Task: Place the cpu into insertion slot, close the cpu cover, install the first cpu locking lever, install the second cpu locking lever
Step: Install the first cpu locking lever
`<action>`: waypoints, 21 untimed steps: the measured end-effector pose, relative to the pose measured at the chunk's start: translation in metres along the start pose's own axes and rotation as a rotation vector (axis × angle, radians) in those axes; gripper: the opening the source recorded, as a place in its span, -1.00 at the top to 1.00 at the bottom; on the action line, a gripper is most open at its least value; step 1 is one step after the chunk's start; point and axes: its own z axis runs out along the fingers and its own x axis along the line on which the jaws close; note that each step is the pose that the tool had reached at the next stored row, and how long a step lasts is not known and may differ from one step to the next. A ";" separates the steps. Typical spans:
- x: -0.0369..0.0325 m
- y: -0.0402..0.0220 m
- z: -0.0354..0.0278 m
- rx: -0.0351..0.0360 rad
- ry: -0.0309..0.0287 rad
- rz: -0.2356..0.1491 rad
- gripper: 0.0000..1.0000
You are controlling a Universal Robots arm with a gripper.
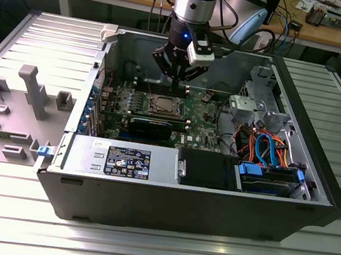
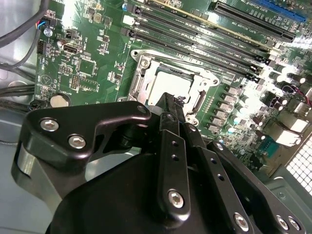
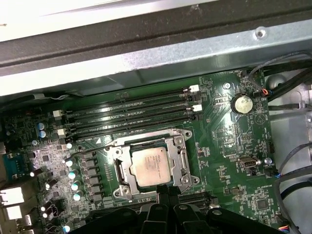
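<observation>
Gripper (image 1: 179,76) fingers shut, empty, above cpu (image 3: 152,167) seated in slot (image 3: 178,141); risk: descending fingertip scratches cpu, bends cover (image 3: 185,163).

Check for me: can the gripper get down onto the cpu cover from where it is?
Probably yes. The gripper hangs just above the cpu cover, which lies closed around the cpu, with nothing between them.

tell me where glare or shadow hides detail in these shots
In the second wrist view, glare washes out the top of the cpu; the dark gripper hides part of the cpu. In the first wrist view, the cpu is evenly lit. In the exterior view, the case front is in shadow.
</observation>
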 end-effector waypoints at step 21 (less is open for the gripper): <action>0.0000 0.0000 0.0000 -0.0001 -0.0020 -0.023 0.79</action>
